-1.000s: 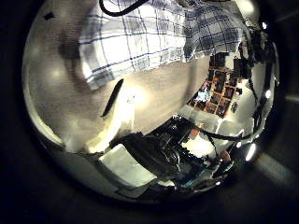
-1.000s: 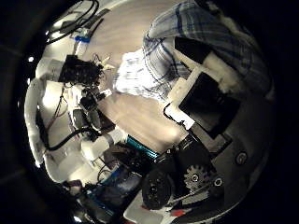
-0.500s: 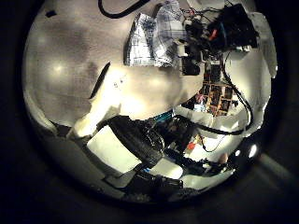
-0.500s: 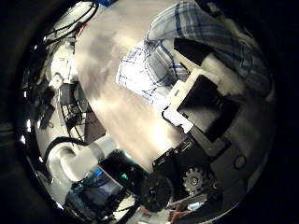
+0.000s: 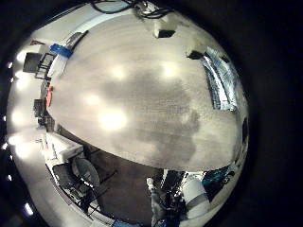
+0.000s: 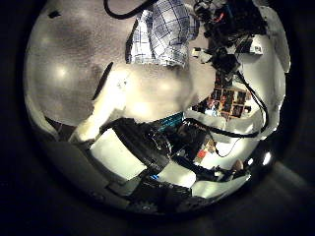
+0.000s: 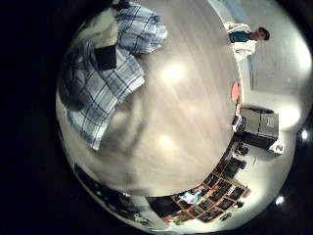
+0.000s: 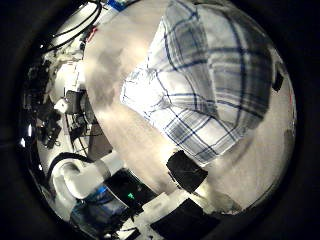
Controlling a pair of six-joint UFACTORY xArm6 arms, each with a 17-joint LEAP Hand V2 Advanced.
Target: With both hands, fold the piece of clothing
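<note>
Plaid shirt (image 8: 205,85) seen bunched on the wooden counter (image 8: 120,50), lying close beneath the right robot hand, left robot hand (image 6: 123,147) lifted clear, neither hand's finger state could be told

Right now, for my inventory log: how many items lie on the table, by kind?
Plaid clothing: 1
Robot hands touching it: cannot tell
Table: nothing else on the part shown around the clothing
Total: 1
</note>
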